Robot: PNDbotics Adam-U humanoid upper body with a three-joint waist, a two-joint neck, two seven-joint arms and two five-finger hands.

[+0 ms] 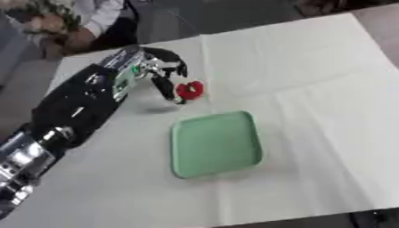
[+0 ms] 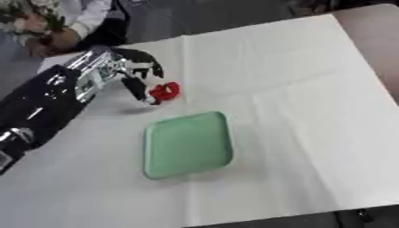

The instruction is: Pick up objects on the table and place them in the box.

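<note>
A small red object [image 1: 190, 90] sits on the white table just beyond the far edge of a green tray [image 1: 216, 143]. My left hand [image 1: 160, 71] reaches in from the left, its dark fingers [image 1: 166, 88] curled down against the red object's left side. I cannot tell whether the object is off the table. The tray holds nothing. My right hand shows in neither view.
A white cloth [image 1: 311, 89] covers the table, with wide bare room to the right of the tray. The table's near edge runs along the bottom of the view. A person sits beyond the far left corner.
</note>
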